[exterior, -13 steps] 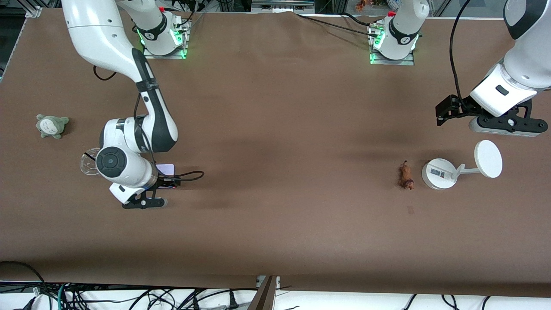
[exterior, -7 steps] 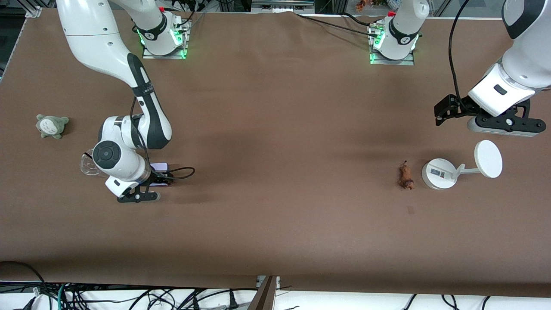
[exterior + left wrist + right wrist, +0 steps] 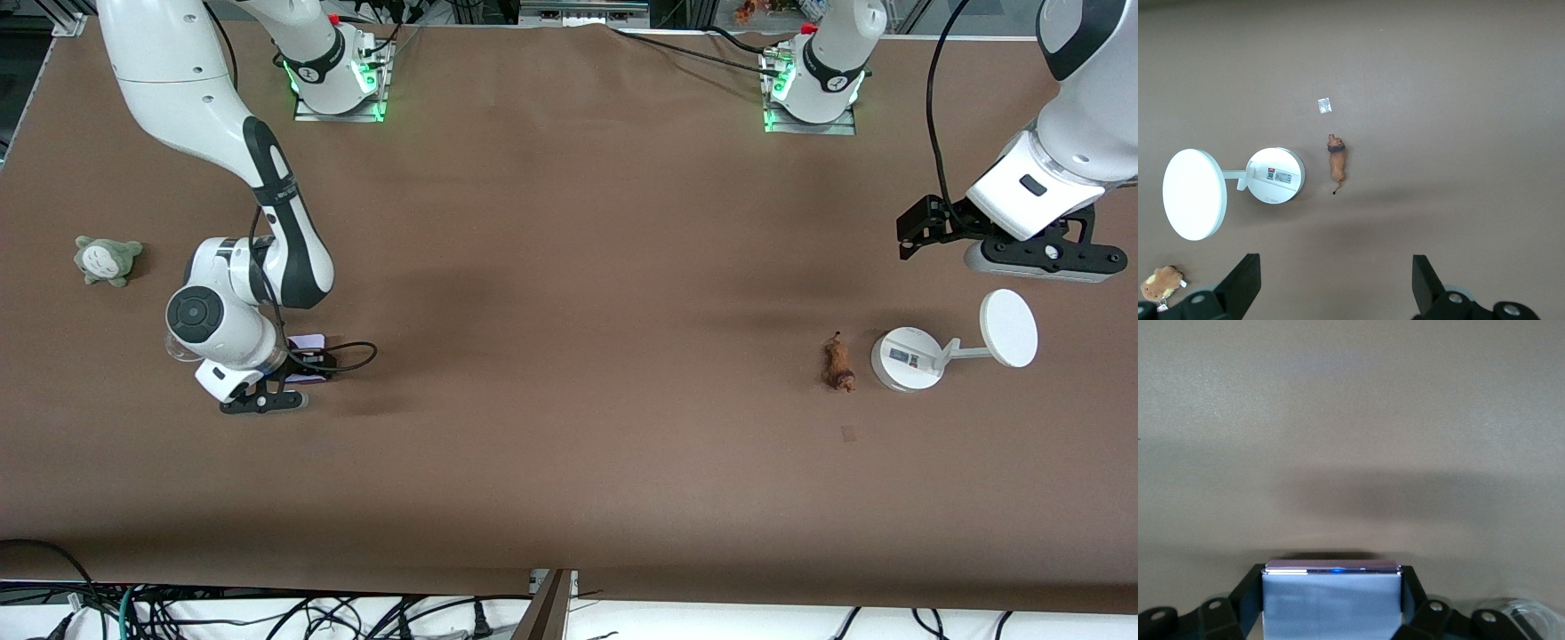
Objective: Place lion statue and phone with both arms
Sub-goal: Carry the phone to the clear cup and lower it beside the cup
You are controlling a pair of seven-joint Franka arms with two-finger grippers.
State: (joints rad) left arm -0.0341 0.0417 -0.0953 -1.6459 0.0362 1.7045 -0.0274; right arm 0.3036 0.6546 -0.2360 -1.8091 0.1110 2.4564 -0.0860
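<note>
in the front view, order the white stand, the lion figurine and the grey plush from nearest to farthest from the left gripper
1. The white round-based stand with a disc, on the table almost under the left gripper, at the left arm's end.
2. The small reddish-brown lion statue, beside the stand's base, toward the table's middle.
3. The grey fuzzy plush toy, at the right arm's end of the table.

We judged this a robotics lab: two arm bases lit green were bolted to a brown-covered table, aluminium framing stood at its edge, and loose cables lay below.
</note>
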